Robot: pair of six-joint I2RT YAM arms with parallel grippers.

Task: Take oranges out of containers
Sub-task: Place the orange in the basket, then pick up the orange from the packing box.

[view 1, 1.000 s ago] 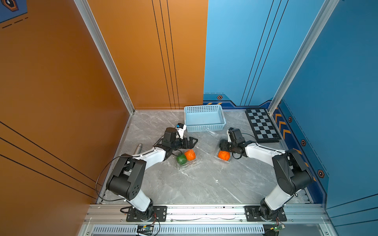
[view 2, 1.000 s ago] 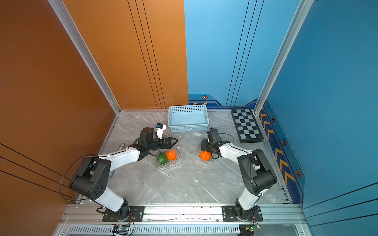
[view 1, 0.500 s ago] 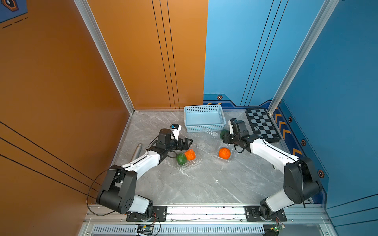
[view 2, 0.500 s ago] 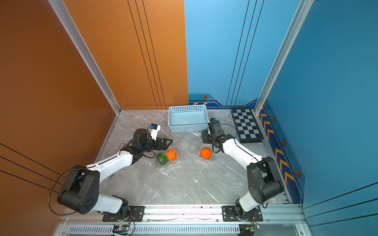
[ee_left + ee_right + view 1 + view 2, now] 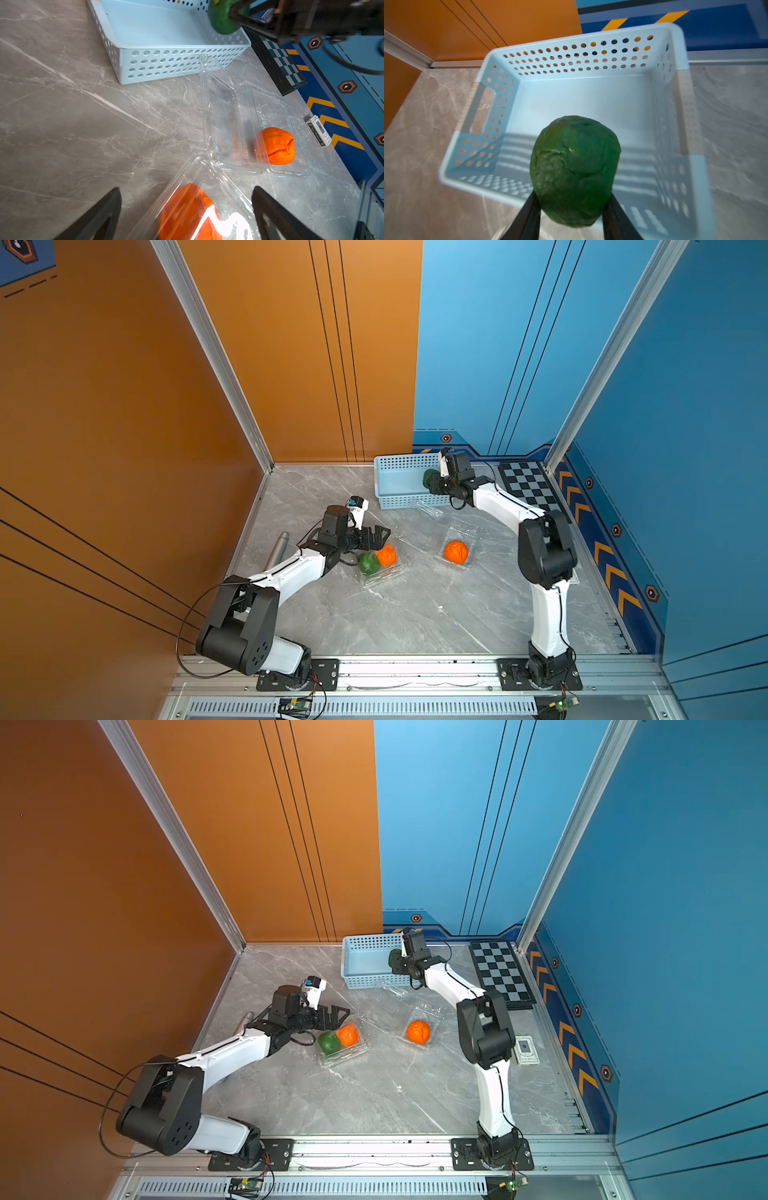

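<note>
Right gripper (image 5: pixel 433 482) clamped on dark green orange (image 5: pixel 575 170); fruit sits between both jaws, held above light blue basket (image 5: pixel 390 489), clear of its floor. Left gripper (image 5: pixel 379 536) spread wide, holding nothing, just beside bright orange (image 5: pixel 387 554). That fruit shares left container (image 5: pixel 384 576) with second green orange (image 5: pixel 368 563). Left wrist view: bright orange lies ahead, between fingers (image 5: pixel 99 214), seen through clear plastic. Other bright orange (image 5: pixel 456 551) alone in right container (image 5: pixel 465 531), well apart from both grippers.

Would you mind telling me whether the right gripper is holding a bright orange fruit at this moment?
No, the right gripper is clamped on a dark green fruit above the light blue basket.
</note>
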